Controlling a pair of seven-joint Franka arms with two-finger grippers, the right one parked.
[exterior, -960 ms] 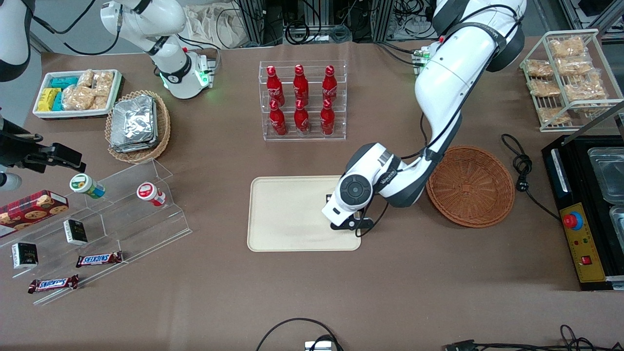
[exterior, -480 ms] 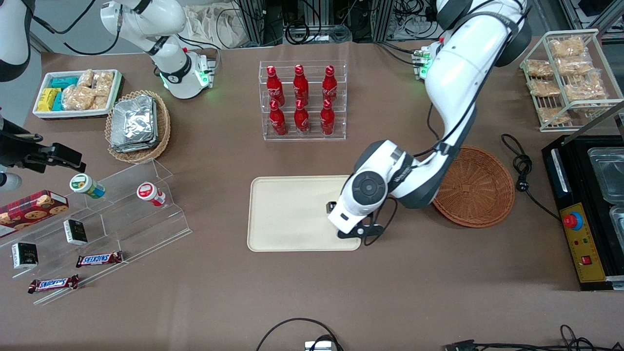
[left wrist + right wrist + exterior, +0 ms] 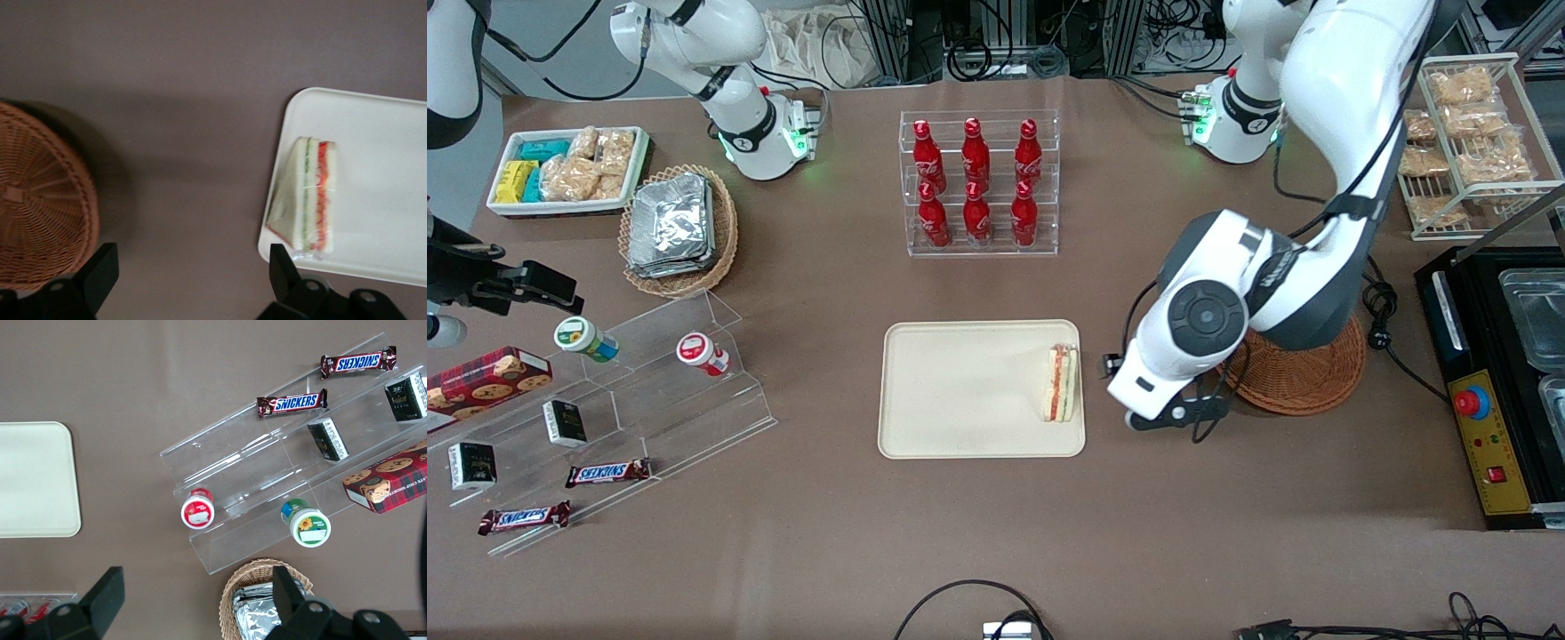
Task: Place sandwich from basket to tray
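Note:
The sandwich (image 3: pixel 1062 383) lies on the cream tray (image 3: pixel 960 391), at the tray's end nearest the working arm; its red and green layers show. It also shows in the left wrist view (image 3: pixel 308 195) on the tray (image 3: pixel 380 187). The reddish-brown woven basket (image 3: pixel 1303 382) has nothing showing in it and is partly covered by the arm; its rim shows in the wrist view (image 3: pixel 40 200). My left gripper (image 3: pixel 1169 418) is open and holds nothing, raised above the bare table between tray and basket; the wrist view (image 3: pixel 193 280) shows its fingers (image 3: pixel 100 270) wide apart.
A clear rack of red bottles (image 3: pixel 978 182) stands farther from the camera than the tray. A black appliance (image 3: pixel 1503 382) and a wire rack of snacks (image 3: pixel 1463 142) lie at the working arm's end. Acrylic steps with snacks (image 3: pixel 605 400) lie toward the parked arm's end.
The gripper was low over the tray's end, hiding the sandwich. It has risen and moved away toward the basket, and the sandwich now lies uncovered on the tray.

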